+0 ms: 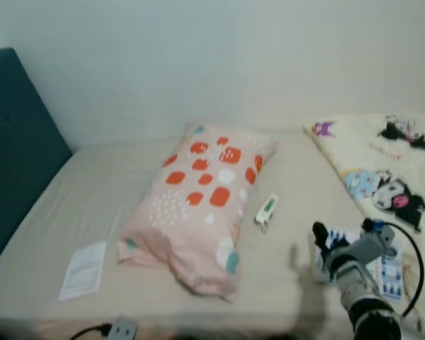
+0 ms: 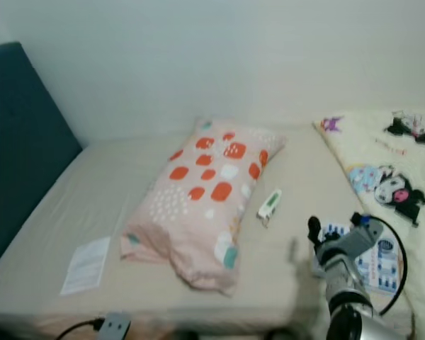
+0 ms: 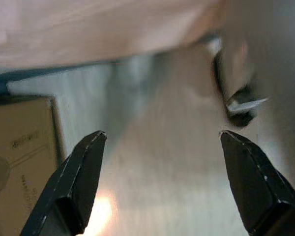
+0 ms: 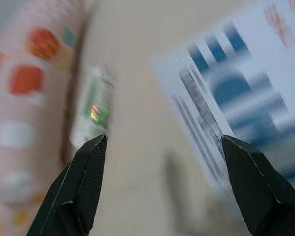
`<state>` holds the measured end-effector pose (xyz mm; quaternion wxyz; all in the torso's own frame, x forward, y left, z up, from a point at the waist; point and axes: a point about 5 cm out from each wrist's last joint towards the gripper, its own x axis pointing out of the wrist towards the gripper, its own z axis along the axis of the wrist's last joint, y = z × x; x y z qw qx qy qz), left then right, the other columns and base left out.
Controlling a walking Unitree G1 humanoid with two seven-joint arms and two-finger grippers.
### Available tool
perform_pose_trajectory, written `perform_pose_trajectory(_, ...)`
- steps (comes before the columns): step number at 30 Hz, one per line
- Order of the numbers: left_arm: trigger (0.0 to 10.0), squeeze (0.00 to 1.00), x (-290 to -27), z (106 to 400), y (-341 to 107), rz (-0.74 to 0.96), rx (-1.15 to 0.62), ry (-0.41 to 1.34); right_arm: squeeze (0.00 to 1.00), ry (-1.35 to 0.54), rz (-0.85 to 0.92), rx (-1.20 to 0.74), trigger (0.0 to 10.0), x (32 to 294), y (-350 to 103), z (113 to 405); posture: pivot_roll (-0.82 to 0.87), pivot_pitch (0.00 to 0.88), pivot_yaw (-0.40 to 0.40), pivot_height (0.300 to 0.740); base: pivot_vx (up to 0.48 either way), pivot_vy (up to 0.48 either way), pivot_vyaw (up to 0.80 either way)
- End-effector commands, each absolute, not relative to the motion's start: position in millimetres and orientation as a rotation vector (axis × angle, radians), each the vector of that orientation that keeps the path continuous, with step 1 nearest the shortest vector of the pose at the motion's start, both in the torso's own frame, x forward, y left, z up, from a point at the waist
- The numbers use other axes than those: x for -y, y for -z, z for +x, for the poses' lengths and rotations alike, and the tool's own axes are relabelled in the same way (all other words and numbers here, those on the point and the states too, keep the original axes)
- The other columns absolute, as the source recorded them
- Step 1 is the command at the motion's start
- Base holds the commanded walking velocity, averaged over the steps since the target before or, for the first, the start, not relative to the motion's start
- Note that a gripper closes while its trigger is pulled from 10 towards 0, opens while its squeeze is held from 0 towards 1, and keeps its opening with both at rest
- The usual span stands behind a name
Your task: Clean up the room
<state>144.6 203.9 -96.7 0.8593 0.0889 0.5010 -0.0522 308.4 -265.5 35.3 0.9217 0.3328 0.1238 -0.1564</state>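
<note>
My right gripper (image 1: 340, 232) hovers open over the bed's right side, just above a white and blue printed packet (image 1: 387, 270). In the right wrist view its fingers (image 4: 83, 182) frame bare sheet, with the packet (image 4: 246, 88) on one side and a small white and green device (image 4: 94, 110) on the other. That device (image 1: 267, 210) lies on the beige sheet beside a pink pillow with orange spots (image 1: 202, 202). A white paper slip (image 1: 83, 269) lies near the bed's front left. My left gripper (image 3: 162, 135) hangs open below the bed's edge, over the floor.
A cream blanket with cartoon figures (image 1: 393, 170) covers the bed's right part. A teal headboard (image 1: 14, 142) stands at the left and a pale wall behind. My left arm's grey camera mount with a black cable (image 1: 117, 329) shows at the front edge. A cardboard box (image 3: 19, 157) stands on the floor.
</note>
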Motion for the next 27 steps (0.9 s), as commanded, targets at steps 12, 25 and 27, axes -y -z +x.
perform_pose_trajectory(12, 10.0, 0.0, -246.5, 102.6, 94.4, 0.26, -1.041, 0.166, 0.0, 0.184, 0.804, -0.096, 10.0, 249.8, -60.3, 330.3, 0.21, 0.405, 0.207, 0.623, 0.0, 0.0, 0.0)
perform_pose_trajectory(25, 10.0, 0.0, -279.3, 65.9, 76.6, 0.326, -0.982, 0.239, 0.0, 0.079, 0.909, 0.23, 10.0, 269.1, -132.0, 361.4, 0.34, 0.546, 0.309, 0.623, 0.0, 0.0, 0.0)
perform_pose_trajectory(27, 10.0, 0.0, -282.3, 63.6, 69.0, 0.335, -0.949, 0.256, 0.0, 0.074, 0.933, 0.274, 10.0, 271.5, -143.3, 365.5, 0.37, 0.576, 0.332, 0.623, 0.0, 0.0, 0.0)
